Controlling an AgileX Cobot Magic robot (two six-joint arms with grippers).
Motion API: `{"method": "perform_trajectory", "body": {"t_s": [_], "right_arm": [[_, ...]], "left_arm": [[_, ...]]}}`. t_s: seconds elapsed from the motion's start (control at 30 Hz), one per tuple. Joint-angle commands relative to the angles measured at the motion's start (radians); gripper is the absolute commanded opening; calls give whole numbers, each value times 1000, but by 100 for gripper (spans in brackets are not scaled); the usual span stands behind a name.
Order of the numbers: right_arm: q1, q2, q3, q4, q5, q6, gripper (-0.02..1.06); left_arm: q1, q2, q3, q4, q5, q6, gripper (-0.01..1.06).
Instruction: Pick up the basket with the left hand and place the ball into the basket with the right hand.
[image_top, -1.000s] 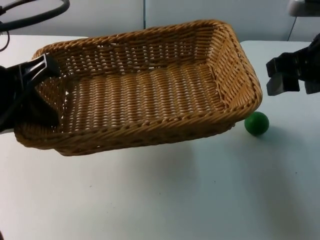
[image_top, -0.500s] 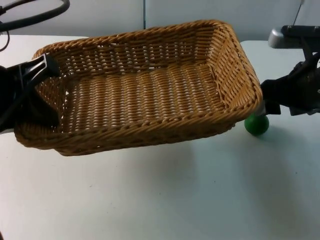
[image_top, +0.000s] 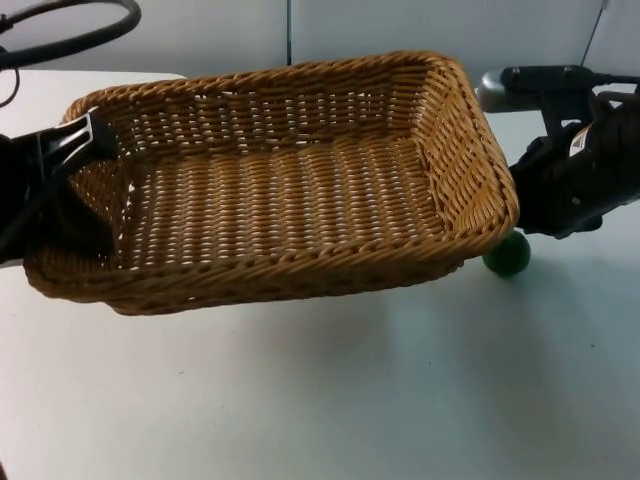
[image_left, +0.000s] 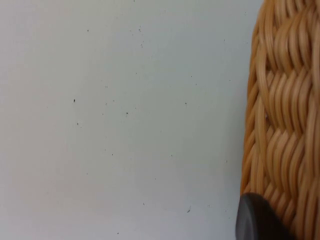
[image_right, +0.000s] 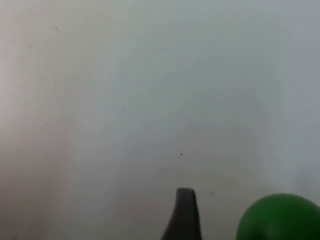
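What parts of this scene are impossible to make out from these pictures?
- Green ball: in the top view, the basket rim and the right arm cover part of it; in the right wrist view it is cut off by the edge.
- Right gripper: the arm's own body hides its fingers.
- Left gripper: on the basket's end wall, partly behind the wicker.

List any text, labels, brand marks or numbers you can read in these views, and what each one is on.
No readable text anywhere.
A small pale sticker on the right arm, just above the right end effector, is too small and blurred to read.
The basket, the green ball, the table and the left end effector carry no markings.
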Motion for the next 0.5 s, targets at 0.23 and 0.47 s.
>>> {"method": "perform_trajectory", "body": {"t_s": [0.23,0.47], "right_arm": [[4,30,-5,-5,-25,-2,67],[4,65,-3,2,50,2,67]], "left_arm": [[1,-14,-1,-12,6,-7,0],[1,-14,-1,7,11,-7,0]]}}
